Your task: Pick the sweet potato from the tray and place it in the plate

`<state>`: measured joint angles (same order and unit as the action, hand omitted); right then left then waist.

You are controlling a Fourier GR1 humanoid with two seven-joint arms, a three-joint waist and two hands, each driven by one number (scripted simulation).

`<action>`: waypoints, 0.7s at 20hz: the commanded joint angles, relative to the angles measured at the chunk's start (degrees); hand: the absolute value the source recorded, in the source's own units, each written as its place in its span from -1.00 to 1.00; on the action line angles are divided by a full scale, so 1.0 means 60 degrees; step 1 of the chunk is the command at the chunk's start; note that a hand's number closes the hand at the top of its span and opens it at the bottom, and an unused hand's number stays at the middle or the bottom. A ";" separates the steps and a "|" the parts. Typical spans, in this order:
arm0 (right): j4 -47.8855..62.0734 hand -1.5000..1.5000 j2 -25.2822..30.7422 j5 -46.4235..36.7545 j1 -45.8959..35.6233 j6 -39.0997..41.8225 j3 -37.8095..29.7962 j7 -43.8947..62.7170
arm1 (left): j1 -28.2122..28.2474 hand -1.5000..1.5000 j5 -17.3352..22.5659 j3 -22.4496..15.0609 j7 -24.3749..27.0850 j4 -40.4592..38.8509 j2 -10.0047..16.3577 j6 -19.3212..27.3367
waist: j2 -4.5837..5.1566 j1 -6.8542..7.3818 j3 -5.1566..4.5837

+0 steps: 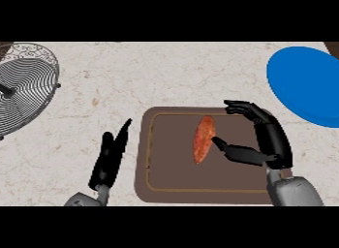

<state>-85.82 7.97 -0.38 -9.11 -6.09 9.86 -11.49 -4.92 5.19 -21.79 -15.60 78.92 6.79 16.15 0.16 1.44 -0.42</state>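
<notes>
An orange-red sweet potato lies lengthwise near the middle of the brown tray. My right hand hovers over the tray just right of it, open, fingers arched above its far end and thumb pointing at its lower part without closing on it. The blue plate sits at the right edge of the counter, beyond the tray. At the tray's left edge my left hand rests open, fingers straight and pointing away from me.
A wire basket-like rack with a dark stem occupies the far left of the beige stone counter. A dark brown strip shows at the top right corner.
</notes>
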 commanded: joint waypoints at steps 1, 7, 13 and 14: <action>0.0264 -1.00 0.0530 -0.0528 0.0106 0.0891 0.0740 -0.0639 | -0.0325 0.00 -0.0094 0.1495 0.0525 0.0253 0.1151 0.0406 | -0.0028 0.0022 0.0073; 0.0081 -1.00 0.2076 -0.2776 -0.0489 0.0630 0.1214 0.0616 | -0.0296 0.00 -0.0102 0.1343 0.0644 0.0188 0.0915 0.0636 | -0.0061 -0.0058 0.0046; -0.0380 -1.00 0.2871 -0.3295 -0.1719 0.2132 0.1654 0.2988 | 0.0237 0.00 -0.0096 0.1104 0.0658 0.0451 0.1135 0.0622 | -0.0094 0.0080 0.0043; -0.0284 -1.00 0.2676 -0.3361 -0.1912 0.2239 0.1815 0.3340 | -0.0346 0.00 0.0009 0.1317 0.0324 0.0421 0.1165 0.0579 | -0.0067 0.0033 0.0049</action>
<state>-87.15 22.43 -18.43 -16.43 3.06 18.90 1.24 -4.07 6.98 -21.50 -13.60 79.52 6.99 16.85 0.12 0.93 -0.99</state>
